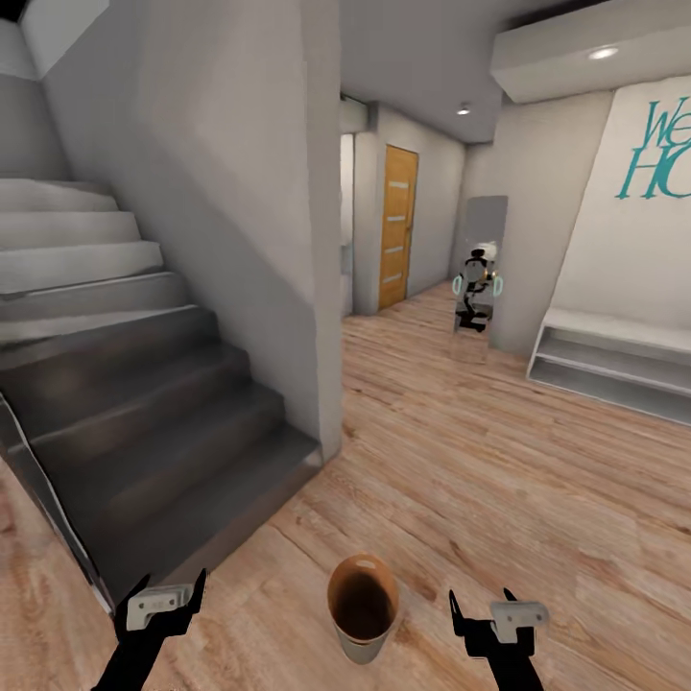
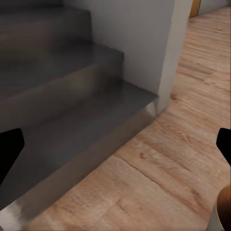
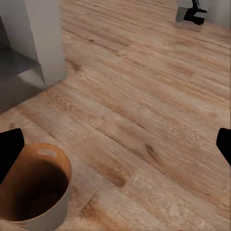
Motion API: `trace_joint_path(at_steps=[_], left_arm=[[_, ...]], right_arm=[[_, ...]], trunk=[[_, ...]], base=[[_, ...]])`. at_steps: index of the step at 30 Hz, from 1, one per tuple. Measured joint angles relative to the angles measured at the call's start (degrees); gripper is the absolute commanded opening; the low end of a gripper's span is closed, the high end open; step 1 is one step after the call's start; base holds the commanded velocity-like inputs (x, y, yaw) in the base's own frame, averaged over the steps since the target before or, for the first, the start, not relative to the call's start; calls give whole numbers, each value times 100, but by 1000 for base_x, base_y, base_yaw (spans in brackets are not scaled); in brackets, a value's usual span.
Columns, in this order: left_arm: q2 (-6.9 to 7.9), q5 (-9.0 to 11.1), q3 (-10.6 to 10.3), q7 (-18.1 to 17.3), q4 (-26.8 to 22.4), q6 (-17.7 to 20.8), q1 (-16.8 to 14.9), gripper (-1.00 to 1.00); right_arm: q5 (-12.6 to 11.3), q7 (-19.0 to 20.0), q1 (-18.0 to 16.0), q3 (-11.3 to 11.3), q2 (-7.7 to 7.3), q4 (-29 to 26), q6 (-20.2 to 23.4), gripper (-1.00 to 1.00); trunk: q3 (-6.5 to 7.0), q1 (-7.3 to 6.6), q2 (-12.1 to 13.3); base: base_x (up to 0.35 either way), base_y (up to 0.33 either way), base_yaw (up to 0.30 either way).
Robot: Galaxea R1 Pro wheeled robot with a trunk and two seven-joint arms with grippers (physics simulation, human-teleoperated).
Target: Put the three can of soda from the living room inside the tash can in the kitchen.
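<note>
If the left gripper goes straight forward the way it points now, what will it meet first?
Most likely the lowest grey stair step: the left wrist view looks along the open left gripper straight at the stairs. Only bare wood floor lies before it; depth is hard to judge.

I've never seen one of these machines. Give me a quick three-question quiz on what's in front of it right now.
1. True or false: the trash can stands on the wood floor between the left end effector and the right end effector.
2. What rises at the head view's left: A) a sofa, B) a staircase, C) a fireplace?
3. What colour is the door down the hall?

Key: 1. True. 2. B. 3. Orange wood tone.
</note>
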Motion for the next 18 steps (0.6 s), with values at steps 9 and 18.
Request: trace_joint_path(at_steps=[9, 18], left_arm=[[-3, -1, 0, 5, 0, -2, 2, 100], [-9, -1, 0, 7, 0, -7, 4, 100]], right_arm=[[0, -10, 0, 108, 0, 73, 0, 100], [5, -37, 0, 118, -3, 87, -1, 100]], trunk=[[0, 0, 0], [0, 0, 0]], base=[[111, -104, 246], [116, -226, 85]])
